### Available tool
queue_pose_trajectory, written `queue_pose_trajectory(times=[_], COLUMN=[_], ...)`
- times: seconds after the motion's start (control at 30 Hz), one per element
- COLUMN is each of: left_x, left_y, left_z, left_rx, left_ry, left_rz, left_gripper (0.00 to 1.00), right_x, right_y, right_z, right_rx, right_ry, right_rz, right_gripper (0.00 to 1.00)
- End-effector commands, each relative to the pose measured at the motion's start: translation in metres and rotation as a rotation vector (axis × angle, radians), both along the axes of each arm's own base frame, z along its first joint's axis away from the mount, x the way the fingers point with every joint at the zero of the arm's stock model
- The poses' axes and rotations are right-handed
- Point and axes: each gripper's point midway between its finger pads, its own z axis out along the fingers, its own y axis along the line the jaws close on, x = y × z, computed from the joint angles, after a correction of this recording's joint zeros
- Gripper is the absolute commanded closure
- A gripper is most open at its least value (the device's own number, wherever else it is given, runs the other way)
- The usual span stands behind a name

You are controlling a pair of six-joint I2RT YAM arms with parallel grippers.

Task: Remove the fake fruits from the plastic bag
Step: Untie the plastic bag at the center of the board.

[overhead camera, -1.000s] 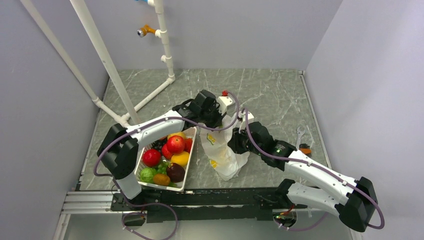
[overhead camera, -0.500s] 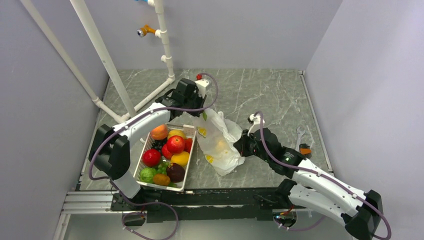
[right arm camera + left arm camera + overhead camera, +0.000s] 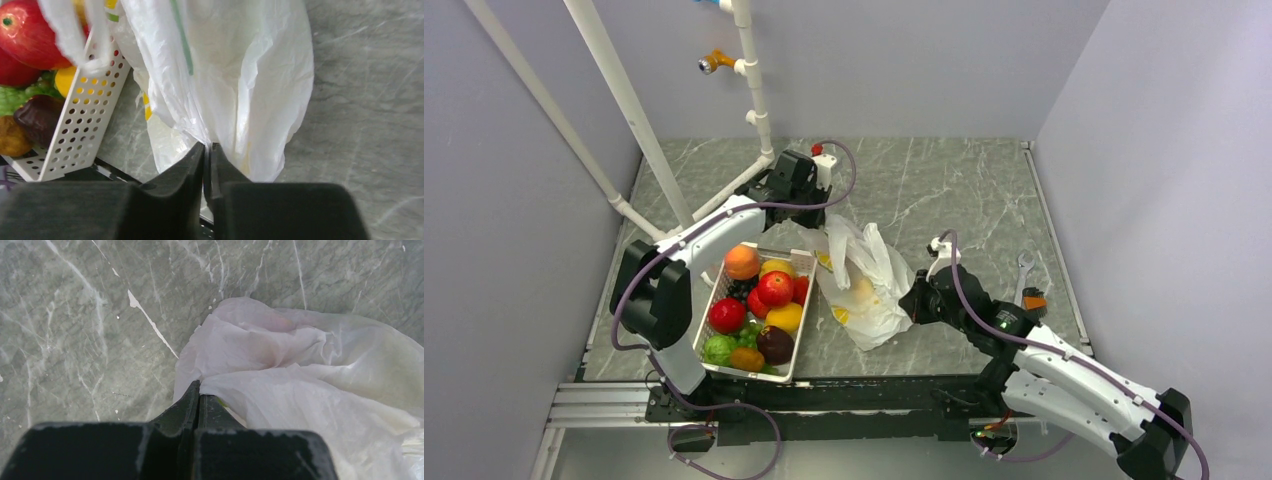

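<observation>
The plastic bag (image 3: 869, 275) lies crumpled and stretched on the marble table between my two arms. My left gripper (image 3: 820, 228) is shut on the bag's far-left edge; in the left wrist view its jaws (image 3: 199, 386) pinch a white fold of the bag (image 3: 300, 365). My right gripper (image 3: 906, 300) is shut on the bag's near-right side, its jaws (image 3: 207, 147) clamped on a fold of the bag (image 3: 240, 75). Of the fake fruits, only one yellow-orange round shape (image 3: 861, 291) shows faintly through the plastic; any others are hidden inside.
A white perforated basket (image 3: 800, 330) full of fruit stands just left of the bag; its wall (image 3: 80, 125) nearly touches the bag. A wrench (image 3: 1024, 268) lies at the right. White pipes (image 3: 754, 100) stand at the back left.
My left gripper pulled the bag's edge back and to the left. My right gripper closed on the bag's other side and drew toward the near right. The bag sank and spread wider.
</observation>
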Motion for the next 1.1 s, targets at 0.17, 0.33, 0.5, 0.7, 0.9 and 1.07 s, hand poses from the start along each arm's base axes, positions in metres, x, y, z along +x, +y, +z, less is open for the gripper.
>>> queue_pose_trajectory(times=[0.17,0.33,0.5,0.7,0.9,1.07], left_x=[0.001,-0.001,-0.002,-0.001,0.005,0.010], left_y=[-0.015,-0.019,-0.017,-0.012,0.004,0.009], left_z=[0.036,0.038,0.038,0.046,0.061,0.059], left_rx=[-0.102,-0.122,-0.118,-0.099,-0.086,-0.105], left_ry=[-0.037,-0.031,-0.031,-0.067,-0.142,-0.105], left_rz=[-0.071,-0.087,-0.086,-0.080,-0.008,0.002], left_gripper=[1.00,1.00,1.00,1.00,1.00,1.00], right_x=[0.027,0.050,0.084,0.084,0.042,-0.020], right_y=[0.006,0.013,0.014,0.050,0.024,0.016], right_z=[0.065,0.078,0.088,0.086,0.069,0.045], right_rx=[-0.084,-0.147,-0.216,-0.162,-0.089,0.142], right_ry=[-0.155,-0.224,-0.267,-0.262,-0.149,0.011], right_rz=[0.043,0.038,-0.053,0.106,0.075,0.106], right_gripper=[0.54,0.24,0.14,0.63,1.00,1.00])
